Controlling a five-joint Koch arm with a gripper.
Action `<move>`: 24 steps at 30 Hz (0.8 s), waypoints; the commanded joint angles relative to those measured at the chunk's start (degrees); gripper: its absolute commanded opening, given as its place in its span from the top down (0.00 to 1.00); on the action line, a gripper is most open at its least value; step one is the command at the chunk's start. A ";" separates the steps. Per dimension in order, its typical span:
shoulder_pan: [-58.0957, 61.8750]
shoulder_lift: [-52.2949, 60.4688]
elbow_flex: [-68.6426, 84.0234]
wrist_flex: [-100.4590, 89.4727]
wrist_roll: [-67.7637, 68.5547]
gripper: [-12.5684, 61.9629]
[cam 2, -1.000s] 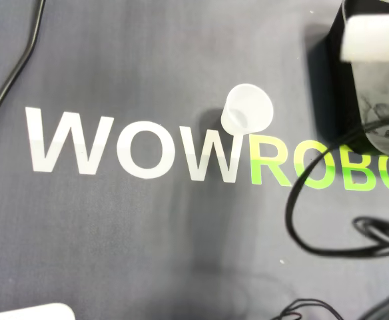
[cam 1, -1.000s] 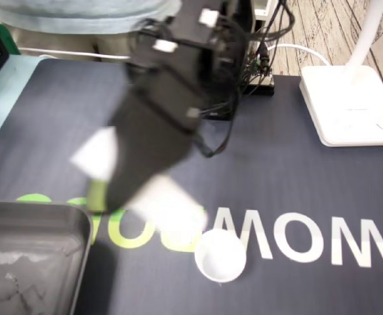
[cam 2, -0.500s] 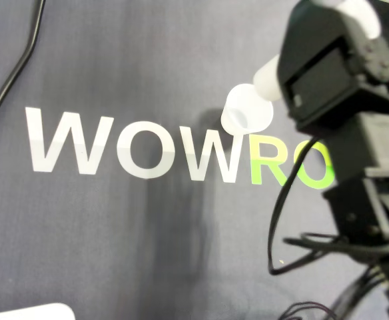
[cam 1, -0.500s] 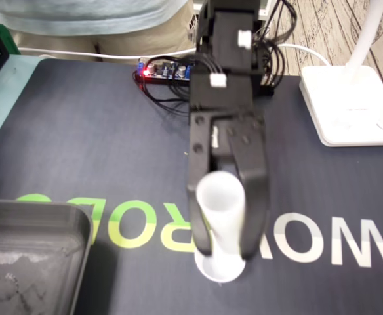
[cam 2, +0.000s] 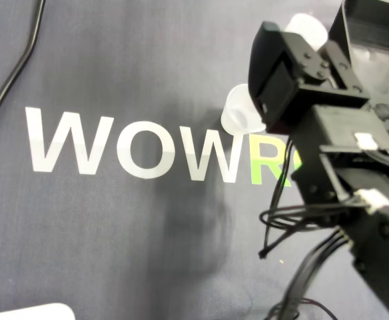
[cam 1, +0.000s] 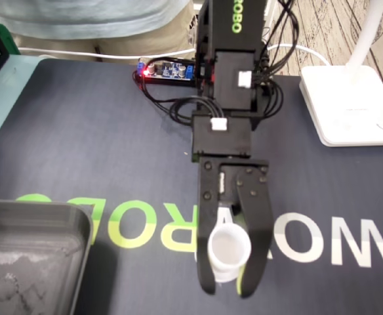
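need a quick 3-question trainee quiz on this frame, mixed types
1. True or false: the fingers hold nothing.
2. What lies at the fixed view's lower left? A) grey tray B) sponge C) bottle
3. What colour is the light on the circuit board?
Key: 1 false, they grip a white cup; 2 A; 3 red.

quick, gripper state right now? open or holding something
gripper: closed on the white cup, one jaw against each side of it.
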 commanded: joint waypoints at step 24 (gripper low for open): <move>-0.26 -5.71 -2.20 -6.06 -2.64 0.81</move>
